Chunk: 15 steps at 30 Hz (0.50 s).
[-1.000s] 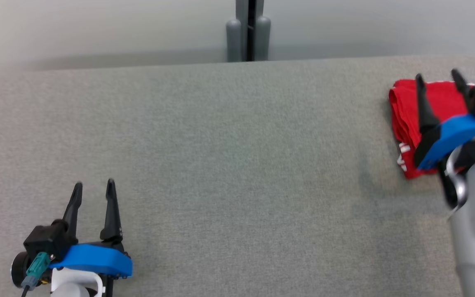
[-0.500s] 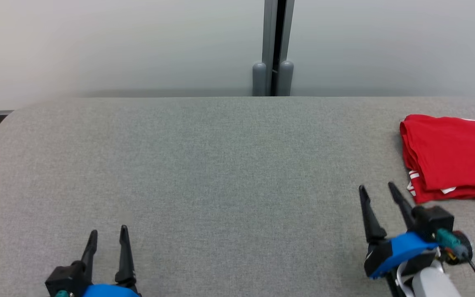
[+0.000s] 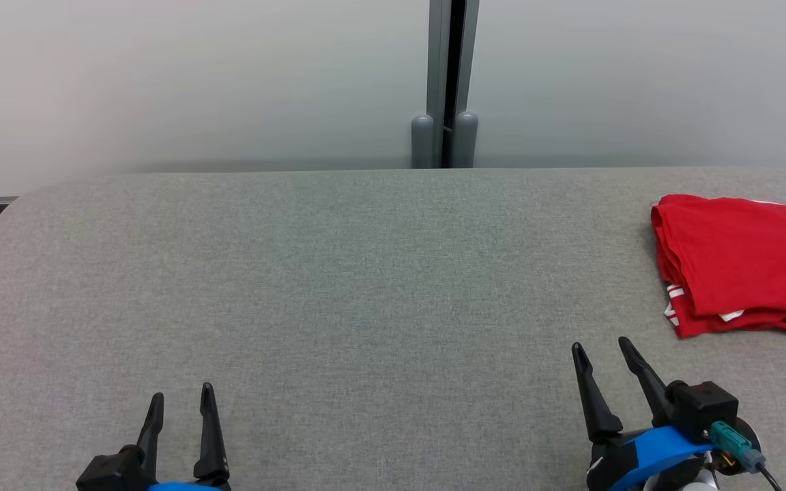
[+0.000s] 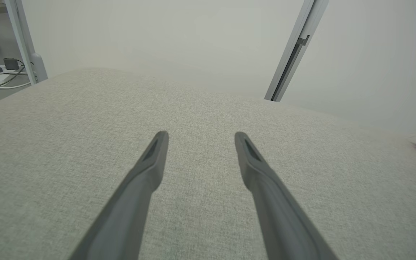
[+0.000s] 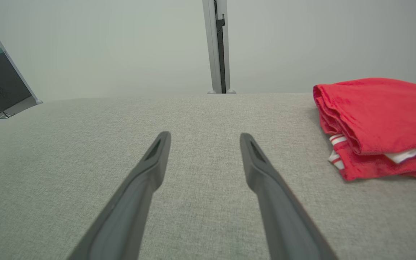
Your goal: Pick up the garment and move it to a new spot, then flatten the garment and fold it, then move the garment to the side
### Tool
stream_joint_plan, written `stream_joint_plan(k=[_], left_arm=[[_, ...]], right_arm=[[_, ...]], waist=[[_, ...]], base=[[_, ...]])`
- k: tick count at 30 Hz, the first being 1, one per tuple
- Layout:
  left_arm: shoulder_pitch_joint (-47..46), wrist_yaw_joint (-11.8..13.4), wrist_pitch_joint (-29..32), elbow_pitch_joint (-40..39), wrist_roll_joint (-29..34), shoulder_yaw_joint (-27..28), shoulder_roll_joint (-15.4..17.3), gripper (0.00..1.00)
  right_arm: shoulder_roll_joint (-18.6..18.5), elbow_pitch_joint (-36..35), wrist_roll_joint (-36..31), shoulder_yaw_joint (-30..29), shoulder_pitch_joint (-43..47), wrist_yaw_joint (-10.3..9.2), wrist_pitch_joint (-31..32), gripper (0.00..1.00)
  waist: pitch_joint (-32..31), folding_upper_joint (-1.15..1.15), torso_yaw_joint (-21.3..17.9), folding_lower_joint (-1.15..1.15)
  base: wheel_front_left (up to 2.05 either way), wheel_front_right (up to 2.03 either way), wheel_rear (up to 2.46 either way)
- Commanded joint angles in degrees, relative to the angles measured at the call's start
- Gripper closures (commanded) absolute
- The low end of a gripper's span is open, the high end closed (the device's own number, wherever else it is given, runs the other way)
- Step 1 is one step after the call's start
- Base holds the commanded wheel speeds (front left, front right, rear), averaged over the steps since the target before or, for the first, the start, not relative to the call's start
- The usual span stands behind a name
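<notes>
Since the folded red cloth garment (image 3: 741, 266) is lying at the far right side of the grey fabric-covered worktop (image 3: 366, 273), stacked in several neat layers with a bit of white trim peeking out at its near corner, the fold and the move aside are looking done, as far as I can judge. It is sitting well away from the middle, presumably so that the broad centre of the worktop is being left free. The right gripper (image 3: 600, 343) with its two long dark fingers is hovering by the front edge, near the garment's near-left corner but apart from it. Its fingers are standing wide and holding nothing, so it is not dragging on any layer or pulling the stack askew. The left gripper (image 3: 181, 392) is hanging at the opposite front corner, well apart from the garment, equally wide and empty, and its wrist view is catching the red cloth as a sliver at the right margin. Both are pointing toward the pale wall and the grey vertical post (image 3: 444, 82) behind the worktop, which is reading to me as a resting pose. Any risk is lying in a careless sweep of the right arm nudging the stack.
</notes>
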Motion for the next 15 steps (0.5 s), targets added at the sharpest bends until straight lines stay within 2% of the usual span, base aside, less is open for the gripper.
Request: stream_joint_plan(k=[1, 15], left_arm=[[0.2, -0.2, -0.3, 0.1, 0.0, 0.4, 0.1, 0.0], [-0.3, -1.5, -0.3, 1.4, 0.1, 0.0, 0.6, 0.0]], right_arm=[[-0.1, -0.3, -0.2, -0.1, 0.2, 0.0, -0.3, 0.0], [-0.1, 0.0, -0.1, -1.2, 0.4, 0.0, -0.4, 0.0]], waist=[[-0.1, 0.0, 0.1, 0.01], [-0.1, 0.0, 0.6, 0.01]], base=[[0.0, 0.0, 0.0], [0.0, 0.0, 0.0]])
